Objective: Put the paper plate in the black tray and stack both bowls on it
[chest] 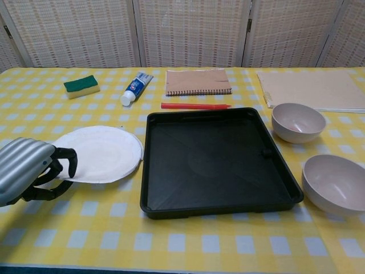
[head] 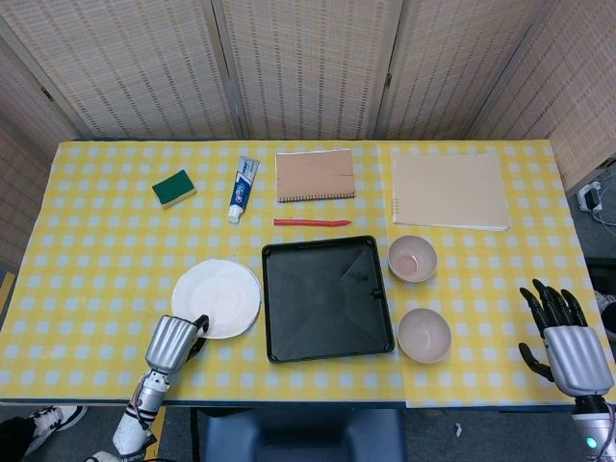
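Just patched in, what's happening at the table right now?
The left hand is at the near-left edge of the white paper plate, fingers curled at its rim; whether it truly grips it is unclear. The plate lies on the yellow checked table, left of the empty black tray. Both beige bowls sit right of the tray, untouched. The right hand is open at the table's right edge.
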You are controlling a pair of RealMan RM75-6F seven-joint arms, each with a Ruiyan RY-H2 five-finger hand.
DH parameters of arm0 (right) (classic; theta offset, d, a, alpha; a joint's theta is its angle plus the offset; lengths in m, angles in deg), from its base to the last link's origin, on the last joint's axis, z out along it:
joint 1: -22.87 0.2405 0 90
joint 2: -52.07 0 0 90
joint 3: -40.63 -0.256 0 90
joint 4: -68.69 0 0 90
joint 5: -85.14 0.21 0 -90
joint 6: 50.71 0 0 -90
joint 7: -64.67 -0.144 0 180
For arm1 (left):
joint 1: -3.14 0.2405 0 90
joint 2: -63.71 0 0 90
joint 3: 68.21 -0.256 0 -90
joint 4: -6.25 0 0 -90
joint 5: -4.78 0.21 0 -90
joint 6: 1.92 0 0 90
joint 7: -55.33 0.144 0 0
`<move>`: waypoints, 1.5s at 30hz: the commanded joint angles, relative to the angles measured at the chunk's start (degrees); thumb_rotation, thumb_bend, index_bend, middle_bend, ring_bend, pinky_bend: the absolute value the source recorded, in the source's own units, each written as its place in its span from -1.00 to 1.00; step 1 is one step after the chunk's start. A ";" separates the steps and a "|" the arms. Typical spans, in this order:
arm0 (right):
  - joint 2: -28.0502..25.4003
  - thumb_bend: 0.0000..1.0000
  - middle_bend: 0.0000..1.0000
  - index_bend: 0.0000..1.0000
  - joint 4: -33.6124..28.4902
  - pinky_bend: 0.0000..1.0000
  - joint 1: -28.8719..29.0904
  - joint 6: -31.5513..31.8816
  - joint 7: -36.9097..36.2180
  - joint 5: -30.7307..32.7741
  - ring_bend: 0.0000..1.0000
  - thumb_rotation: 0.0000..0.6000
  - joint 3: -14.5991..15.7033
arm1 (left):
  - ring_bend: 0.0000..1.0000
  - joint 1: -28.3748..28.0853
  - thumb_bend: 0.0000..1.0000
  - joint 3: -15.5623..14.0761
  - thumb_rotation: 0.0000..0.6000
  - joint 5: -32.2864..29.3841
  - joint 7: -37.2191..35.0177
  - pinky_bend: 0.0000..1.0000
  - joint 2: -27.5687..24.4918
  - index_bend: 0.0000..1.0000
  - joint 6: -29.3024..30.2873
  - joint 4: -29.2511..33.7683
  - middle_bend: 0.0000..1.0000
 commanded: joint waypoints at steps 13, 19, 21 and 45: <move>-0.06 -0.24 -1.00 -1.00 -0.17 -1.00 0.13 -0.29 -0.04 -0.52 -1.00 1.00 0.38 | 0.95 -0.64 -0.03 2.13 1.00 2.90 -0.41 1.00 -2.59 0.28 12.09 2.91 1.00; -0.15 -0.24 -1.00 -1.00 -0.47 -1.00 -0.29 0.63 -0.11 -1.49 -1.00 1.00 0.77 | 0.95 -1.01 -0.03 3.97 1.00 3.62 3.33 1.00 -6.21 0.28 15.42 10.90 1.00; -0.15 -0.24 -1.00 -1.00 -0.51 -1.00 -0.41 0.86 -0.14 -1.74 -1.00 1.00 0.89 | 0.95 -1.18 -0.03 4.06 1.00 3.89 4.46 1.00 -6.85 0.28 15.45 13.47 1.00; -2.26 -0.24 -1.00 -1.00 -0.29 -1.00 -2.10 4.43 -5.11 -3.85 -1.00 1.00 1.36 | 0.95 -12.03 -0.02 5.35 1.00 5.58 16.13 1.00 3.14 0.28 -0.15 17.39 1.00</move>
